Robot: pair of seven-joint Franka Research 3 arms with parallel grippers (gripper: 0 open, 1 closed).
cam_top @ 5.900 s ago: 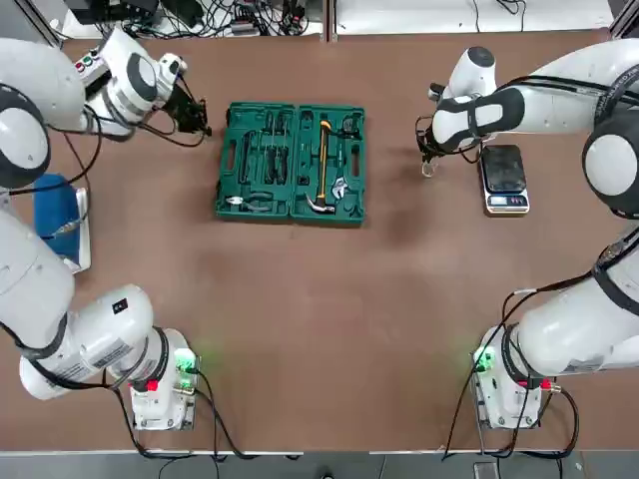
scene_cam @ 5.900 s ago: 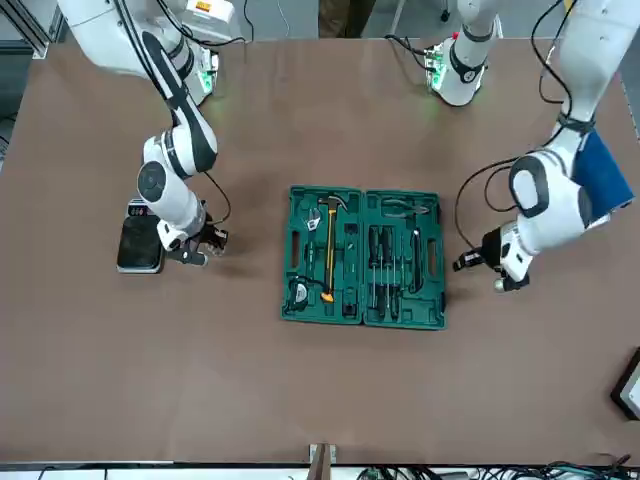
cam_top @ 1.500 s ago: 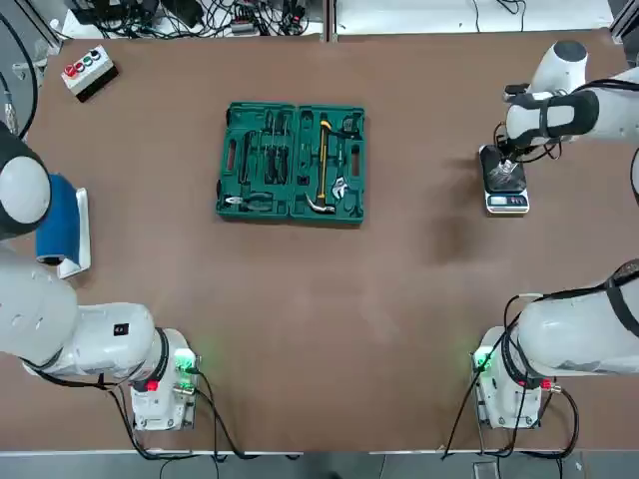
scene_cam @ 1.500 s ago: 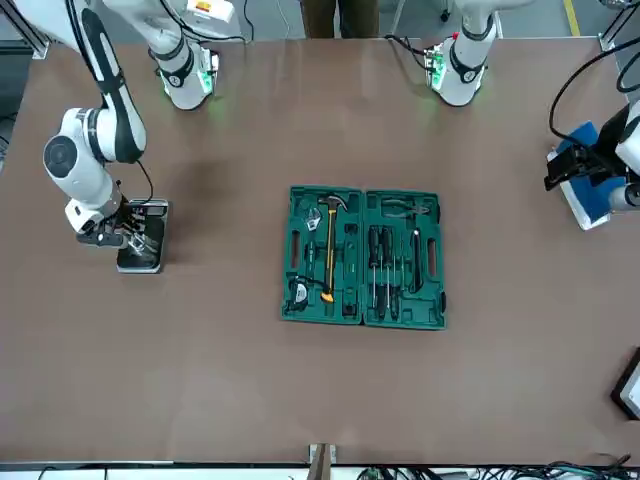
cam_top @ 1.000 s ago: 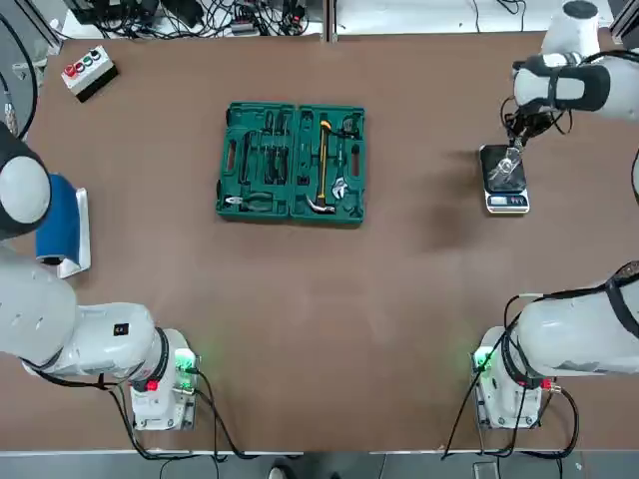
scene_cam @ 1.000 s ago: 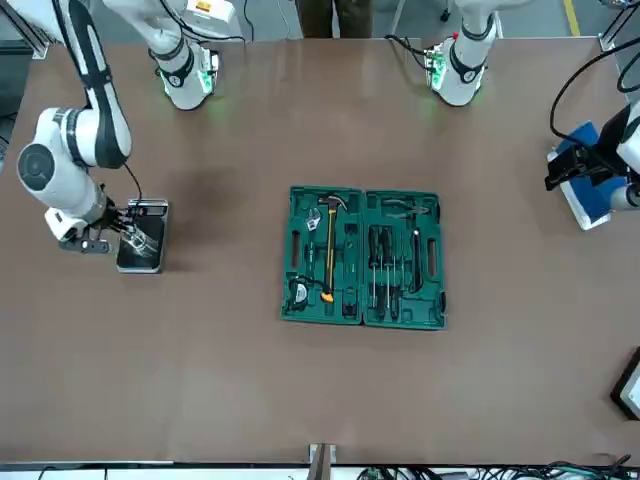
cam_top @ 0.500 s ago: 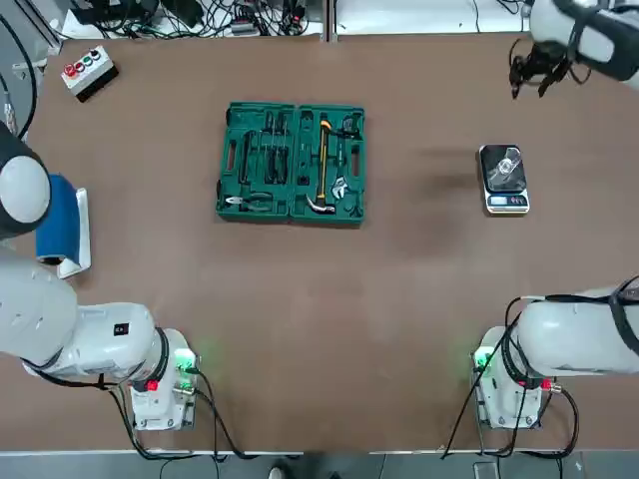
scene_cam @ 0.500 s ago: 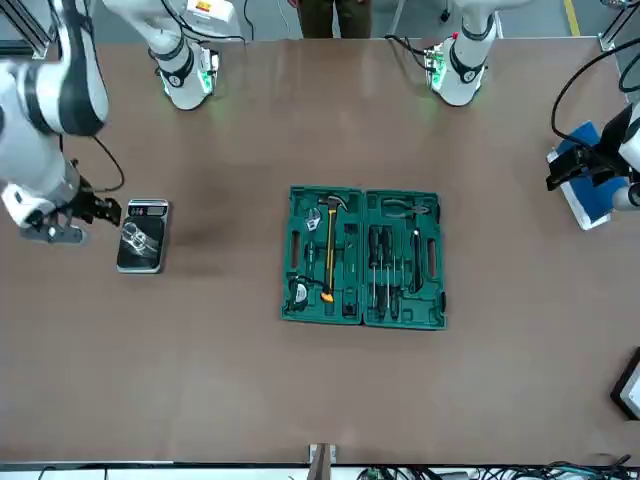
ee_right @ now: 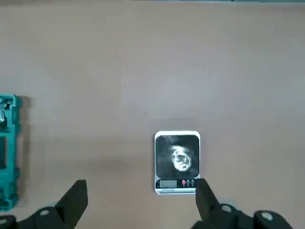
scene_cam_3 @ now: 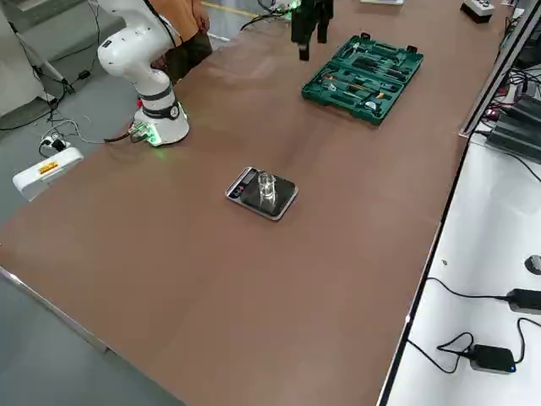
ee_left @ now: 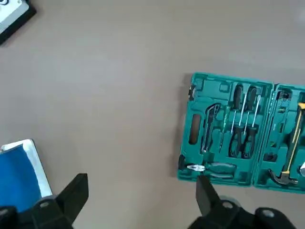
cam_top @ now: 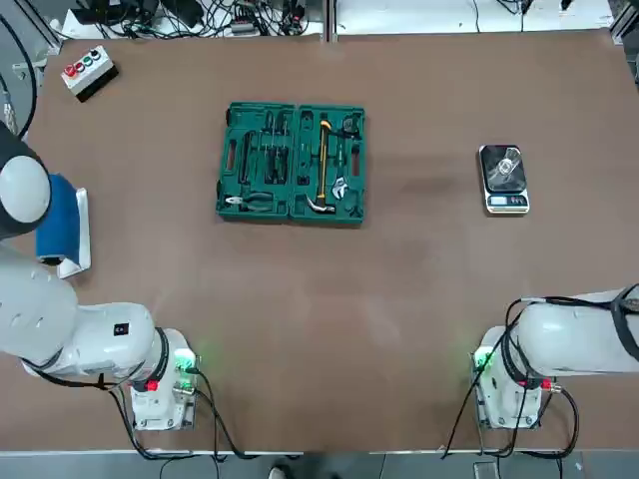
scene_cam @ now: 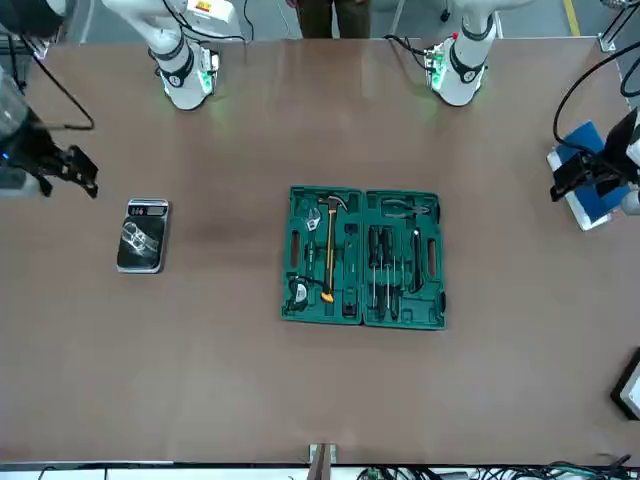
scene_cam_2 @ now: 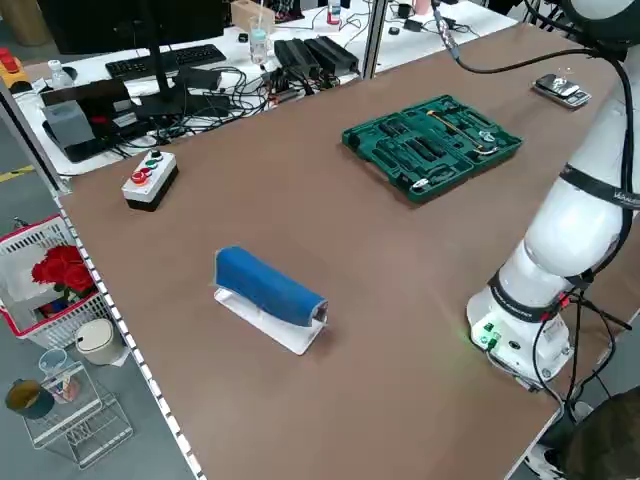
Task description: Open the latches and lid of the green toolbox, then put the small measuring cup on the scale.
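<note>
Since half a second earlier, your right end effector [scene_cam: 78, 170] pulled up and away from the scale [cam_top: 503, 178].
You saw the small measuring cup [cam_top: 505, 167] sitting on the scale, long axis vertical, nearer the right arm; both end effectors, the left end effector [ee_left: 140, 191] included, hung spread apart and empty. The green toolbox [cam_top: 291, 162] lay flat open mid-tabletop [cam_top: 399, 279], its lid [cam_top: 256, 160] folded out; no writing was legible.

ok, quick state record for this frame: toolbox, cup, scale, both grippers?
green toolbox: lid open flat, tools showing
small measuring cup: on the scale's black plate
scale: table's right side, display lit
right gripper: open, empty, high above the scale
left gripper: open, empty, raised near the blue block
</note>
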